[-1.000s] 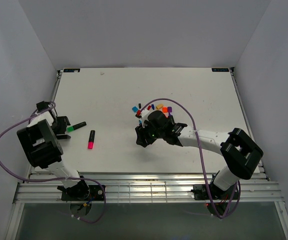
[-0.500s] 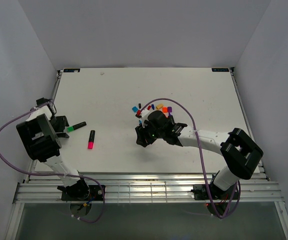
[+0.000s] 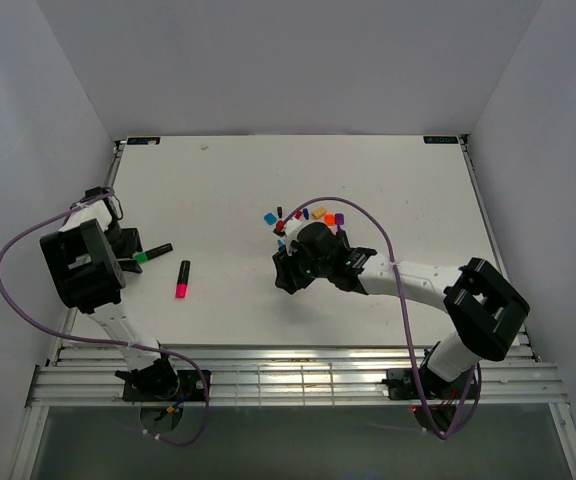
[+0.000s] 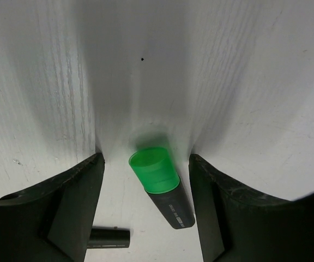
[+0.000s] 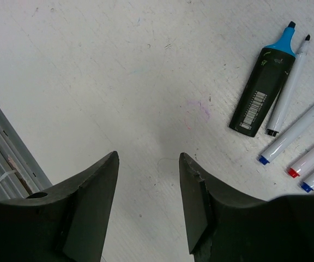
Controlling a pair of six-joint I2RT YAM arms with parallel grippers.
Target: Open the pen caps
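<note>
A black marker (image 4: 174,206) with a green pen cap (image 4: 153,169) lies on the white table, between the fingers of my left gripper (image 4: 146,158). The jaws are open and there is a gap on each side of the cap. From above, that cap (image 3: 142,257) shows at the left by my left gripper (image 3: 130,250). A second marker with a magenta cap (image 3: 181,291) lies just right of it. Several loose pen caps (image 3: 319,212), among them teal, red, orange and purple, cluster mid-table. My right gripper (image 5: 149,158) hangs open over bare table, with nothing in it.
A short black barrel (image 4: 109,238) lies by my left finger. An uncapped blue-tipped highlighter (image 5: 263,87) and several thin white pens (image 5: 289,82) lie on the far side of my right gripper (image 3: 286,278). The table's left edge (image 3: 108,190) is close to the left arm.
The left arm has shifted a little toward the far side, staying over the green-capped marker, and its jaws have narrowed slightly. The right arm has barely moved.
</note>
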